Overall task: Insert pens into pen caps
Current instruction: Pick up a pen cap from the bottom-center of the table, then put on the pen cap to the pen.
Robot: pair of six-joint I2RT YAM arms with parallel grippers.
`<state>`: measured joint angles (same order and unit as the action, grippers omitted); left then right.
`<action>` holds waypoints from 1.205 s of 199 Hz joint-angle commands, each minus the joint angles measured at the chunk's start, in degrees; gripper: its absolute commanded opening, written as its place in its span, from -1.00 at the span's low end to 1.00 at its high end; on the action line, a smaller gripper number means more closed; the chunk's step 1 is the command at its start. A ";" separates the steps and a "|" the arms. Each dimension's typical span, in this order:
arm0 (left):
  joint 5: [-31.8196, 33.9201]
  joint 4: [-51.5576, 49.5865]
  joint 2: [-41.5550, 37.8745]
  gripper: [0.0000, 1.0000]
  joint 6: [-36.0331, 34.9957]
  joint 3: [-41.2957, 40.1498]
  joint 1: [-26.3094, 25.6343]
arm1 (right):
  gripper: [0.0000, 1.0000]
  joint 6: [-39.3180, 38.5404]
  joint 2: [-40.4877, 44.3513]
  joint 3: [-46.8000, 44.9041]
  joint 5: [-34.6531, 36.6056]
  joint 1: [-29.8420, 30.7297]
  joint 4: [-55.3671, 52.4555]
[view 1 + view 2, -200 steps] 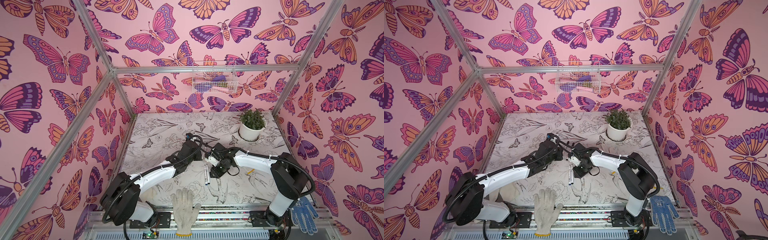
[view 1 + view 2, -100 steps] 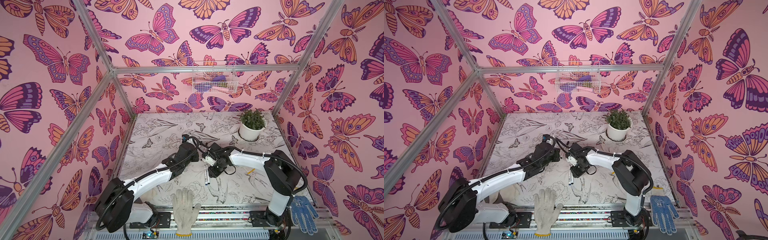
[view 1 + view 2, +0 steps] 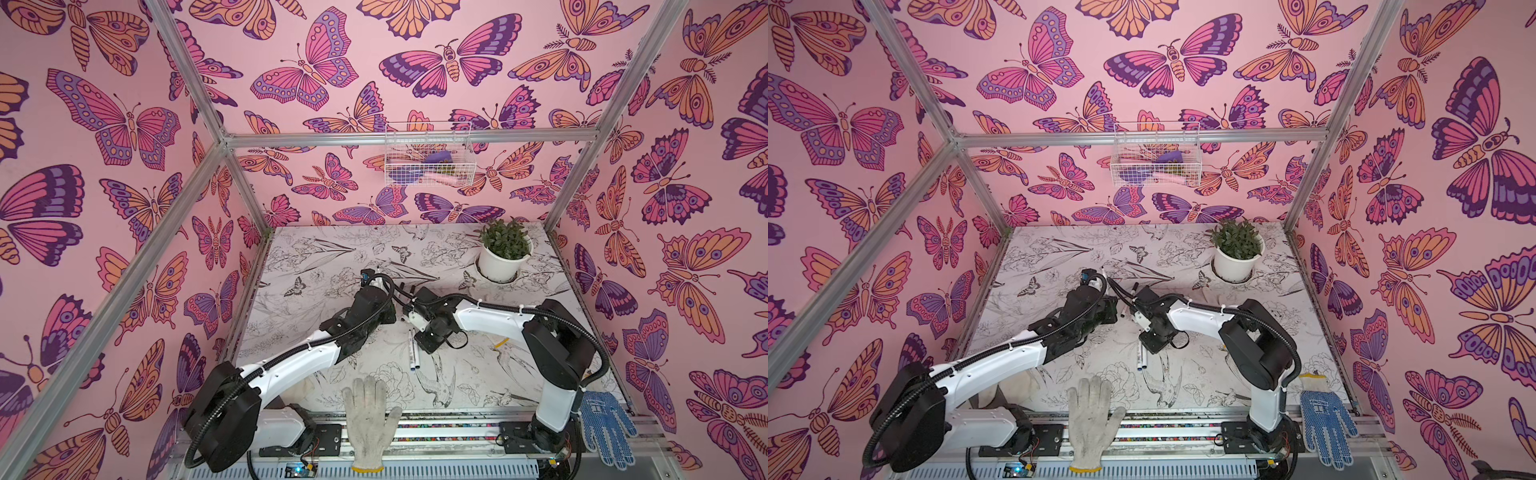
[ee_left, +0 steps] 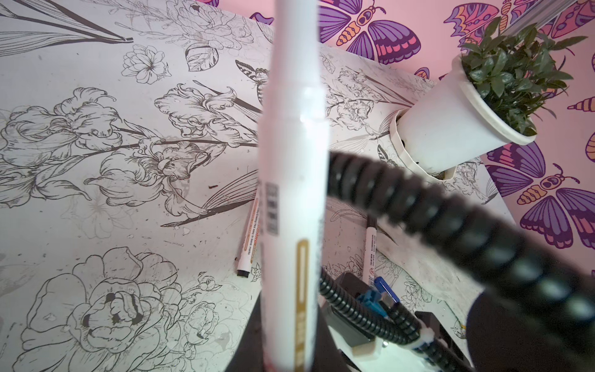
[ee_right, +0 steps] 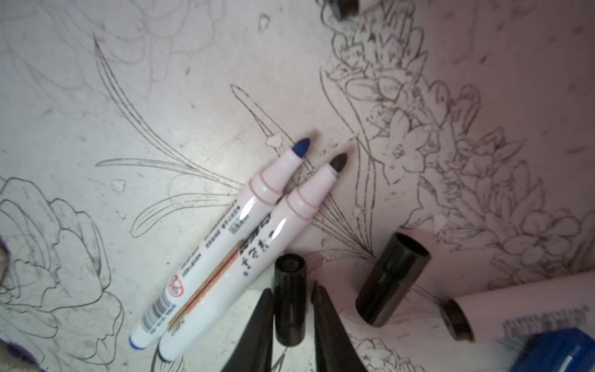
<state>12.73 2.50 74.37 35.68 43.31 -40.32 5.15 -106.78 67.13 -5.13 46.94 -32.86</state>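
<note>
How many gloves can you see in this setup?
2. A white knit glove lies over the front rail, in the middle; a blue dotted glove hangs at the front right corner. Pale fabric half hidden behind the left arm may be another.

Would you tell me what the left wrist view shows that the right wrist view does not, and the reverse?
Only the left wrist view: a white pen close before the lens, two more pens on the table, a potted plant, a black cable and the butterfly wall.
Only the right wrist view: a blue-tipped pen and a black-tipped pen side by side, uncapped; a black cap between the right gripper's jaws; a second cap lying apart.
Both: the flower-printed table.
</note>
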 commanded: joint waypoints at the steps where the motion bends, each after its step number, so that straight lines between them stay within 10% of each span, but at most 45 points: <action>1: -2.84 -0.27 0.75 -1.00 -0.55 0.34 0.32 | -0.69 -0.40 -3.35 -0.17 2.68 0.96 -1.22; 50: -14.19 3.64 3.33 -1.00 -6.24 0.61 0.24 | -1.00 3.21 10.70 -6.63 -0.69 -3.84 8.30; 108: -28.84 5.06 9.24 -1.00 -12.89 4.53 -1.39 | -1.00 25.13 36.52 -22.11 -20.44 -24.18 37.78; 240: -35.24 2.39 14.57 -1.00 -20.82 12.02 -6.90 | -1.00 43.77 37.62 -30.87 -29.68 -28.60 68.00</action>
<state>-21.10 5.74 88.05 16.71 54.06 -46.92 46.57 -69.65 36.80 -32.42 18.50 29.36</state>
